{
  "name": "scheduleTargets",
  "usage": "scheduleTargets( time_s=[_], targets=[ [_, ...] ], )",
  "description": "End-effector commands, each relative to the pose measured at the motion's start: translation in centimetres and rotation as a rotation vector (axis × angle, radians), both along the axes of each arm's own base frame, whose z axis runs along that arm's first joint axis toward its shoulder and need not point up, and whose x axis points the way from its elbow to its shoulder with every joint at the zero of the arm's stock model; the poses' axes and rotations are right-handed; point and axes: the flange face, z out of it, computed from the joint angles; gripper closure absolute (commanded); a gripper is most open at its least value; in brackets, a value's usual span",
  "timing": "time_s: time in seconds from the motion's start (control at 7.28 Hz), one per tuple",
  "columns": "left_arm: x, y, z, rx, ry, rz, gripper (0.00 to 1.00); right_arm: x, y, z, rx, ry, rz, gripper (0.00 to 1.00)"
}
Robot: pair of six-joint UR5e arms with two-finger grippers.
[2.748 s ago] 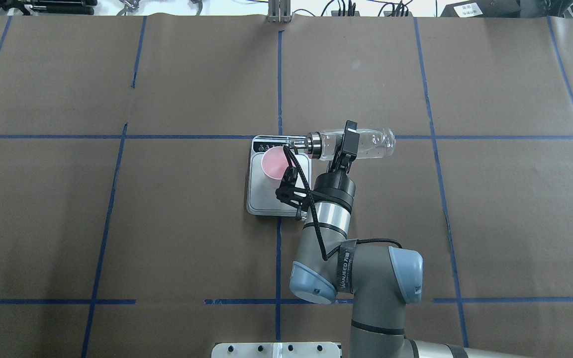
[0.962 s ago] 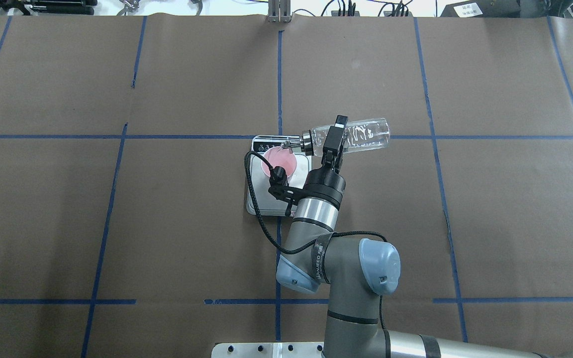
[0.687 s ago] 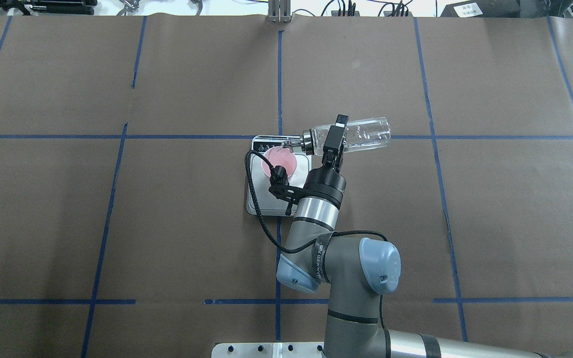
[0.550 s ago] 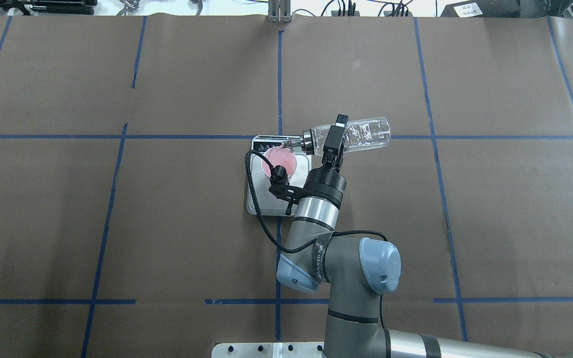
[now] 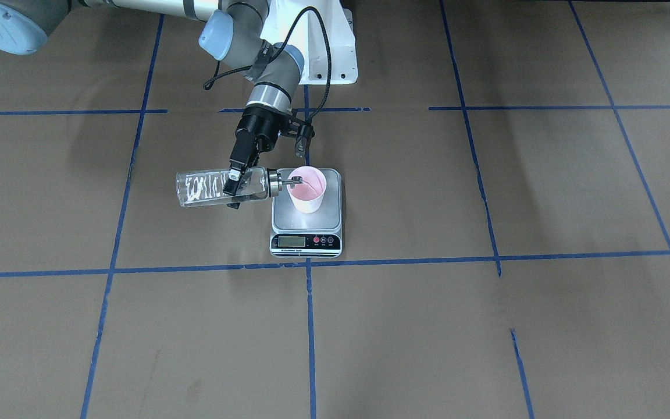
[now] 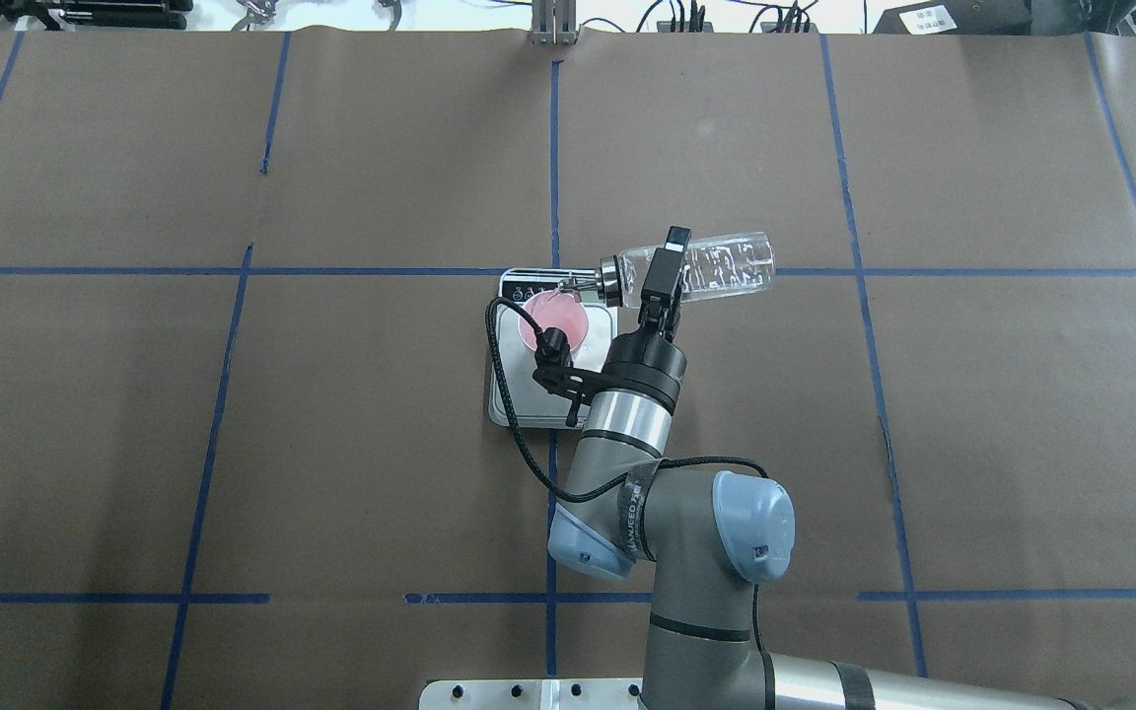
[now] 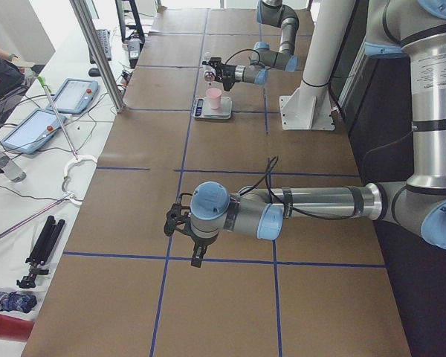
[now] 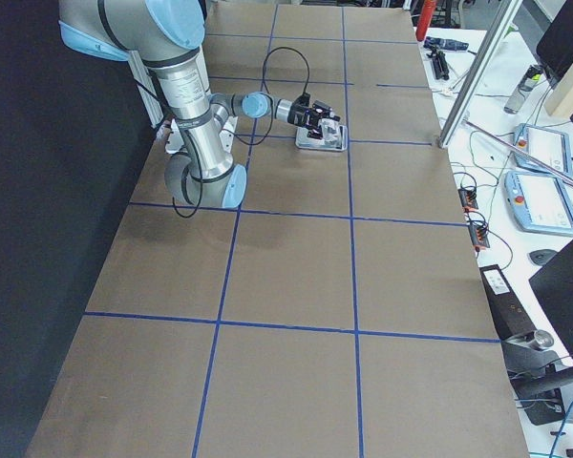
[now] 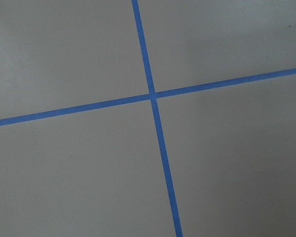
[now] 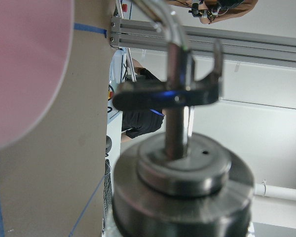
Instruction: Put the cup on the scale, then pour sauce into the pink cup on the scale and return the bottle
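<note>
**Current state.** We hold the small clear glass cylindrical bottle [image 6: 716,264] in the right jaws, which are closed across its body close to the neck. The bottle lies nearly level. Its base projects to one side of the jaws, and its shiny silver metal pour spout [image 5: 287,183] projects to the other, over the rim of the small pale pink tapered paper cup [image 5: 307,195]. The cup stands upright just beyond the spout side of the jaws and below them, on the flat rectangular silver-grey kitchen scale [image 5: 306,224]. The clear, colourless sauce [image 5: 198,187] glints inside the glass, but we cannot tell whether a stream is running. The left jaws hang over the brown paper-covered table [image 5: 486,320], well apart from the right jaws. We cannot tell whether they are open or closed.

**Hazards.**
- The spout tip sits close to the cup's rim, so a small drift of the jaws away from the cup would probably put sauce on the platform.
- Contact between spout and rim could tip the light cup or falsify the reading.
- The jaws grip smooth glass off-centre, so the bottle may rotate in them.

**View differences.**
- The front-facing view shows the scale's display, its buttons and the spout over the cup.
- In the overhead view, the wrist and its cable cover part of the cup.
- The right wrist view shows the spout sharply and the cup only as a pink blur.
- No view shows the fill level clearly.
</note>
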Motion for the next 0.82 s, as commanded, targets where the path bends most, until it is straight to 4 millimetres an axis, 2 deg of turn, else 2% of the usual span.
scheduleTargets(
  time_s=[0.0,0.41,0.69],
  targets=[
    [-0.01,-0.02,-0.15,0.003,0.000,0.000,0.00,0.03,-0.02,0.07,0.000,0.000,0.001,1.00],
    [-0.01,-0.04,-0.36,0.006,0.000,0.000,0.00,0.49,-0.22,-0.72,0.007,-0.042,0.008,1.00],
    [-0.01,-0.06,-0.52,0.010,0.000,0.000,0.00,0.85,-0.13,-0.33,0.023,-0.136,0.035,1.00]
  ],
)
